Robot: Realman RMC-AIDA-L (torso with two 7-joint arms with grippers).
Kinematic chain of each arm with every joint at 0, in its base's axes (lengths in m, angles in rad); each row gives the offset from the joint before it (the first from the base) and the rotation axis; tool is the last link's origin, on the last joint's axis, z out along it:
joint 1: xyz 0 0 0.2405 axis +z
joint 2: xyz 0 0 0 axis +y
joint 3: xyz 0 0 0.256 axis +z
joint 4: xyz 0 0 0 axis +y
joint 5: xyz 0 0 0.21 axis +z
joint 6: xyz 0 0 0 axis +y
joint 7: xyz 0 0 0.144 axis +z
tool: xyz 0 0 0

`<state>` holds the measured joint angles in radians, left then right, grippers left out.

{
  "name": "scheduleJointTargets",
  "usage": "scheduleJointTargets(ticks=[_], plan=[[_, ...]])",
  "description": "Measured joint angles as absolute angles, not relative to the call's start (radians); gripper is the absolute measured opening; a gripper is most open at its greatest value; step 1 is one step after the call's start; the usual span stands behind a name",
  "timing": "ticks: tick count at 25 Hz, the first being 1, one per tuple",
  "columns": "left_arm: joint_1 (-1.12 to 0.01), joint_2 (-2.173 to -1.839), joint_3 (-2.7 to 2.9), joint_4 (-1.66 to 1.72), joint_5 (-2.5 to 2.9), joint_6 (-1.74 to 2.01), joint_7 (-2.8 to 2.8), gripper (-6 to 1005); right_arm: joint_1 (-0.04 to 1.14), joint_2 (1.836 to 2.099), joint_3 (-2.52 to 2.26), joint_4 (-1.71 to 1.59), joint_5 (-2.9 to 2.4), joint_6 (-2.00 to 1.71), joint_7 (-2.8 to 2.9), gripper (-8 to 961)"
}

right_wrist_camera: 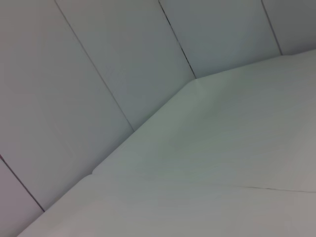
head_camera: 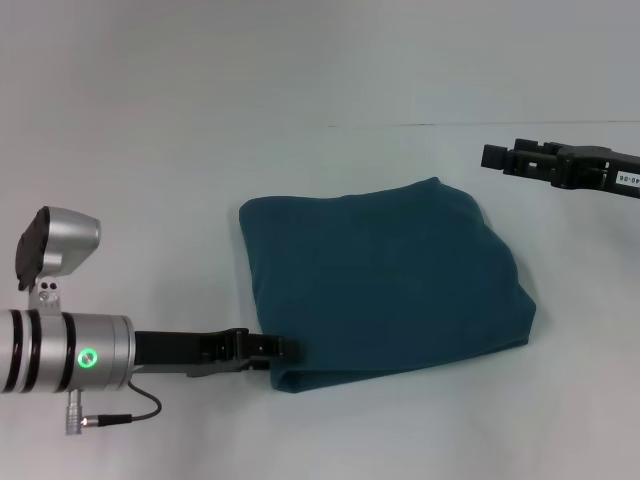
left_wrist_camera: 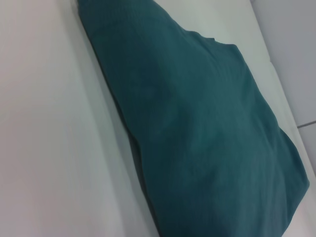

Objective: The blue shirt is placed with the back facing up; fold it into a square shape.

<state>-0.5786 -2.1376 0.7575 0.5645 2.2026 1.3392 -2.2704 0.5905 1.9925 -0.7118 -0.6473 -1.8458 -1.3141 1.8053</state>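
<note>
Nearest the robot, at the near left corner of the blue shirt [head_camera: 385, 285], the left gripper [head_camera: 285, 349] is reaching in slanted down toward the table [head_camera: 150, 150]. Its black fingers are well parted and touching the cloth edge at that corner; whether they are pinching any fabric cannot be told. Behind the fingers, the silver wrist of the left arm [head_camera: 70, 352] is showing a lit green ring, and a thin black cable [head_camera: 130, 415] is looping beneath it.

Past the corner, the blue shirt is lying on the white table as a folded, roughly square bundle with rounded edges, several layers thick along its near side. From the left wrist camera, the blue shirt [left_wrist_camera: 197, 138] is filling most of the view, its stacked fold running along the side that faces the bare table [left_wrist_camera: 44, 148].

Beyond the shirt's far right corner, well apart from the cloth, the right gripper [head_camera: 492, 157] is hanging above the table with its black fingers pointing back toward the shirt; those fingers are parted. From the right wrist camera, only the pale table [right_wrist_camera: 222, 163] and the panelled wall [right_wrist_camera: 98, 74] behind it are appearing.
</note>
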Motion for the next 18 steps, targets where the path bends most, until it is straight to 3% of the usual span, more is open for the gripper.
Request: scheduleJointTargets(ticks=[4, 18], plan=[[-0.578, -2.138, 0.762, 0.564, 2.203, 1.340, -2.269, 631, 0.590, 1.993, -0.712, -0.647, -1.845, -1.313, 1.805, 843], [-0.573, -2.137, 0.775, 0.564, 2.203, 1.344, -2.270, 32, 0.583, 1.992, -0.708, -0.647, -1.845, -1.311, 1.800, 843]])
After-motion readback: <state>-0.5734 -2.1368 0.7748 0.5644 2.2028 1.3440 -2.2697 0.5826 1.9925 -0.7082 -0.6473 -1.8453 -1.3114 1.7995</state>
